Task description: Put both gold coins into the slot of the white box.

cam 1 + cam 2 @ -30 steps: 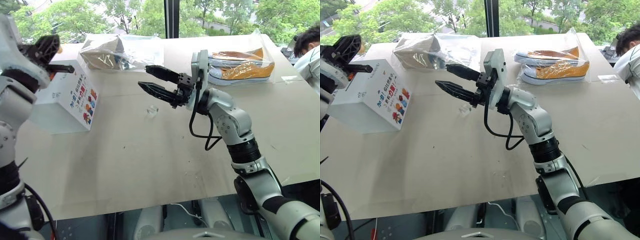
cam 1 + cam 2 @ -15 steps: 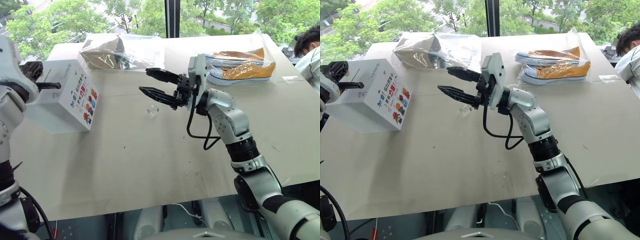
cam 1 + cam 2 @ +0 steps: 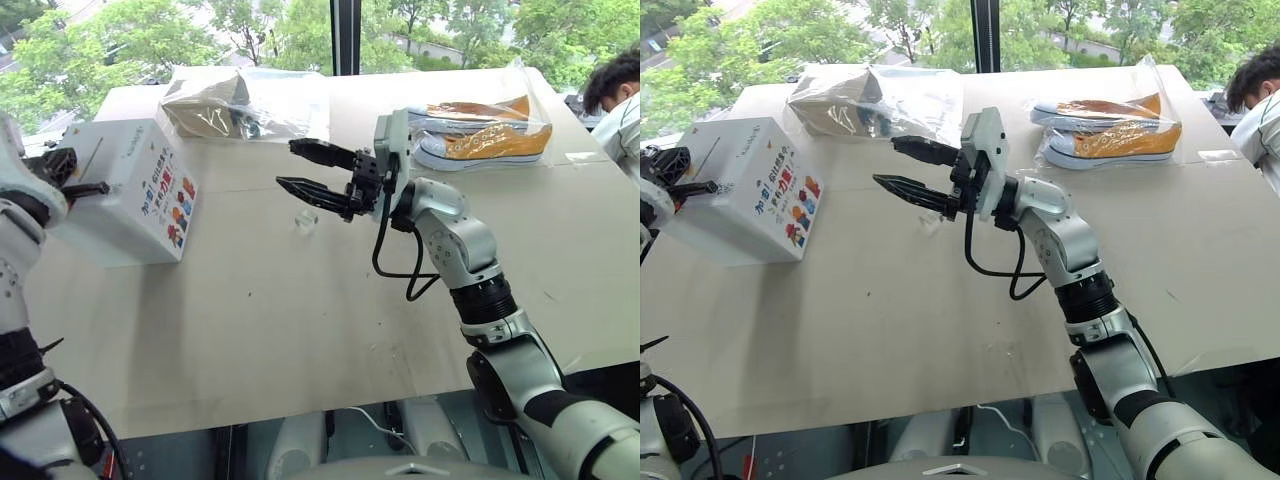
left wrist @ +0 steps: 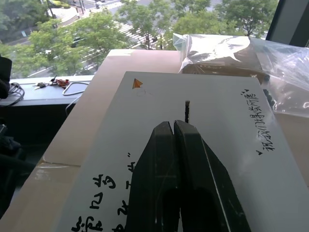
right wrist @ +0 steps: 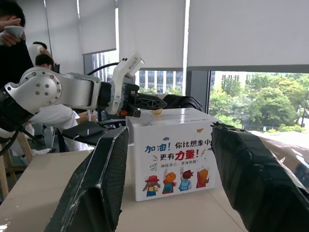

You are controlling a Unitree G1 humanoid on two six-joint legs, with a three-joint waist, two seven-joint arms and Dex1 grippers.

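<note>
The white box stands at the table's left, its printed side facing the middle and the slot a thin dark slit in its top face. My left gripper is shut, level over the box's left edge, with its fingertips just short of the slot. In the right wrist view a small gold coin shows at those fingertips above the box top. A small clear item lies on the table. My right gripper hangs open above it, pointing toward the box, with nothing between its fingers.
A clear bag with brown contents lies behind the box. Bagged yellow sneakers sit at the back right. One person is at the table's right edge, and other people stand beyond the box.
My left gripper has moved left and down, from above the box top to its left edge, still shut. The right gripper has stayed in place, open.
</note>
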